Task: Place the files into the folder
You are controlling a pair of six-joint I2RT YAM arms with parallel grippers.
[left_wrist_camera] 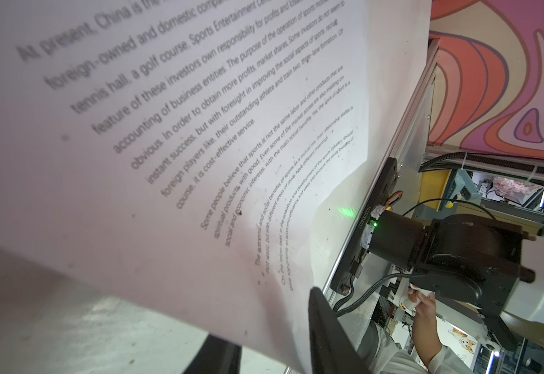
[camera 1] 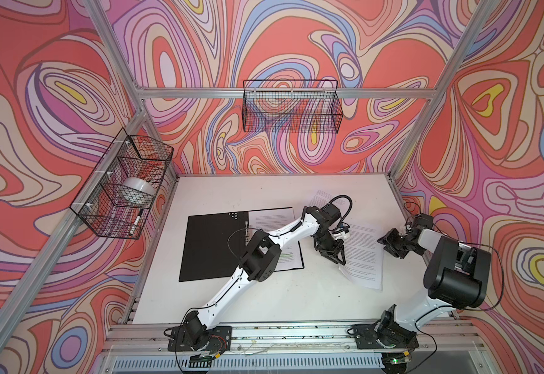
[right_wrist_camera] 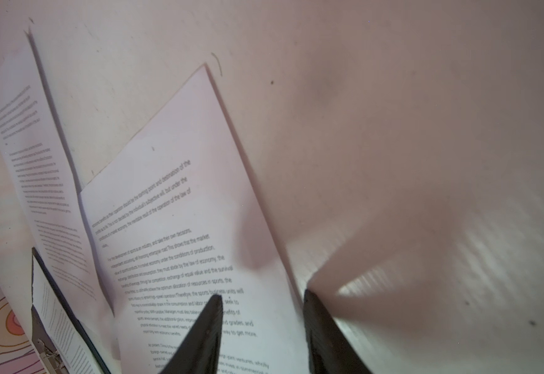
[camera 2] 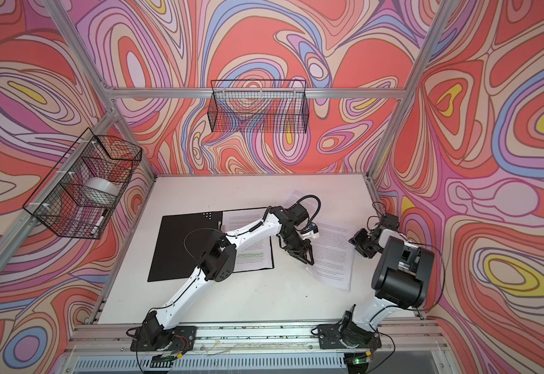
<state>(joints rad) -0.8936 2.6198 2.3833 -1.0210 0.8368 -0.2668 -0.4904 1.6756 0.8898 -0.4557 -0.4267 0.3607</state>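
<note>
Front of table (camera 1: 264, 301) bare; folder (camera 1: 212, 246), sheets (camera 1: 364, 255) midway.

My folder (camera 1: 212, 246) lies open and flat on the tabletop (camera 1: 264, 291), left of centre, its black inside up. One sheet (camera 1: 270, 217) with green-highlighted lines lies in its right half. Just right of it a second sheet (camera 1: 364, 255) of dense print lies askew, its near corner raised between the fingers of my left pincer (camera 1: 341, 260). A third sheet (camera 1: 320, 197) lies slanted farther back, just beside the second.
</note>
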